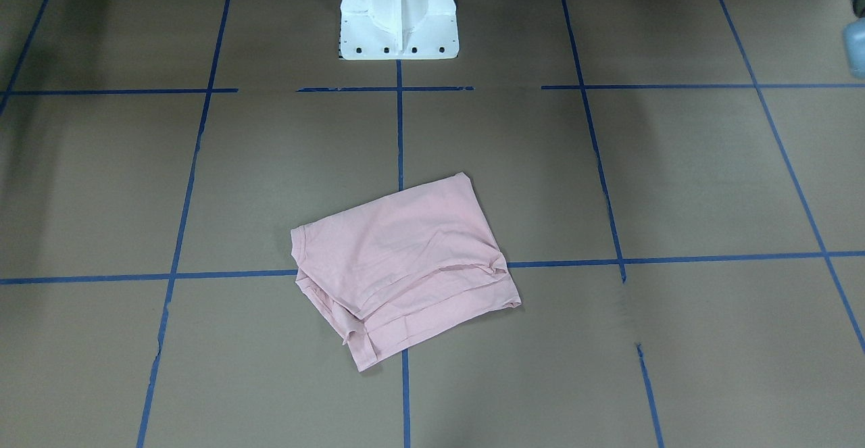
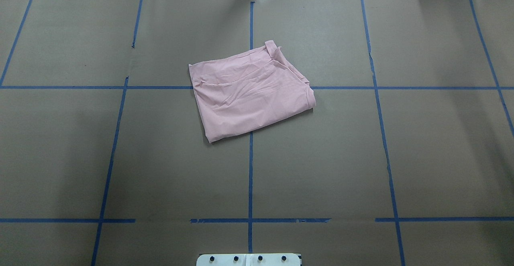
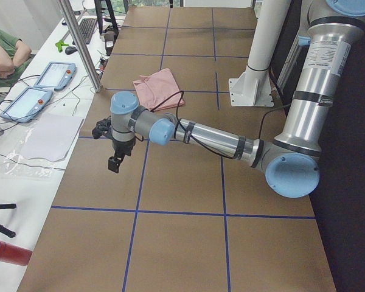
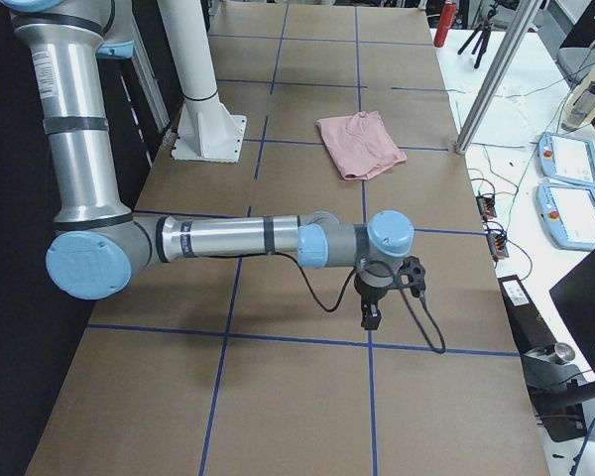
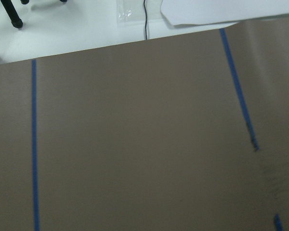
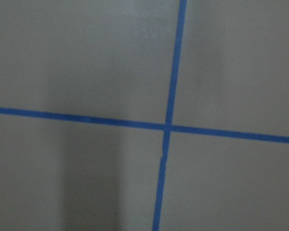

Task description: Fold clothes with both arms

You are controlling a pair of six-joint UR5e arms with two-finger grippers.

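Quick status from me. The pink T-shirt (image 2: 251, 93) lies near the middle of the table (image 2: 401, 157), on the far side from my pedestal (image 1: 399, 9), right across a crossing of the blue tape lines (image 2: 383, 137). It's a compact, roughly rectangular bundle, several layers, plain side up, no print showing. I'd call the folding mostly done. The edges don't line up tho: in the front-facing view the lower layers and a hem strip stick out past the top layer along one edge, and there are creases in the mid section. So what's left, imo, is at most a tidy-up or one more fold, if a neater packet is wanted.

Both my arms are well apart from the shirt. My left arm (image 3: 213, 140) is stretched out toward one table end, my right arm (image 4: 228, 238) toward the other. My left gripper (image 3: 115, 159) hangs above bare paper, and so does my right gripper (image 4: 370, 315). Neither has cloth in it. Released or clenched? Can't tell; only the side cams catch them, and my wrist cams show just paper and tape.

Count: 1 shirt, 2 arms, 2 grippers, 1 pedestal.
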